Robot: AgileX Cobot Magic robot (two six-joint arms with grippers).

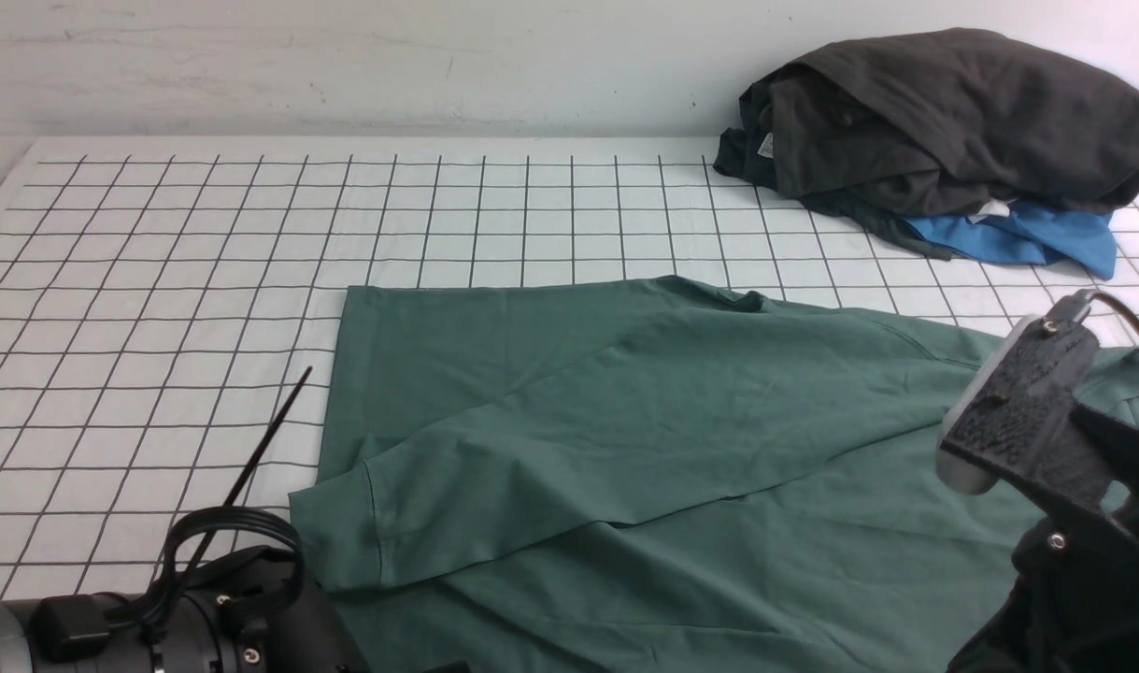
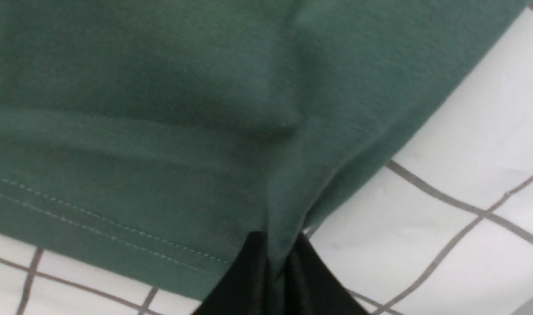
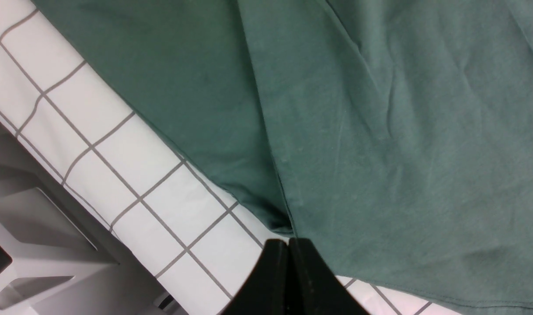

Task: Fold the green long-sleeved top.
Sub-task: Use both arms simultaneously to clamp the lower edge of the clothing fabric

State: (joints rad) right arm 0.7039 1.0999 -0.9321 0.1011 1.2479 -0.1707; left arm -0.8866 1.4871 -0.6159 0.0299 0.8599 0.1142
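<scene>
1. Green long-sleeved top (image 1: 644,449): spread mostly flat on the white gridded counter (image 1: 158,280), covering its near and right part in the front view. One long sleeve (image 1: 532,467) lies folded diagonally across the body, and its cuff reaches the garment's left edge.
2. Left arm (image 1: 233,626): low at the near left corner of the front view, just beside the top's left edge.
3. State of the left gripper (image 2: 277,258): closed, with a ridge of the green cloth pinched between its two black fingers (image 2: 249,280). The grip sits at the stitched edge of the top (image 2: 161,87), and the fabric draws into folds toward it.
4. Right arm (image 1: 1046,439): raised over the top's right side in the front view.
5. State of the right gripper (image 3: 288,245): fully closed, fingers pressed together. Its tip is well above the counter and only lines up in the wrist view with the edge of the top (image 3: 402,131), where a fold line ends. No cloth is caught there.
6. Other items: a dark grey garment (image 1: 952,121) is heaped on a bright blue garment (image 1: 1027,238) at the far right corner of the counter, well apart from both grippers.
</scene>
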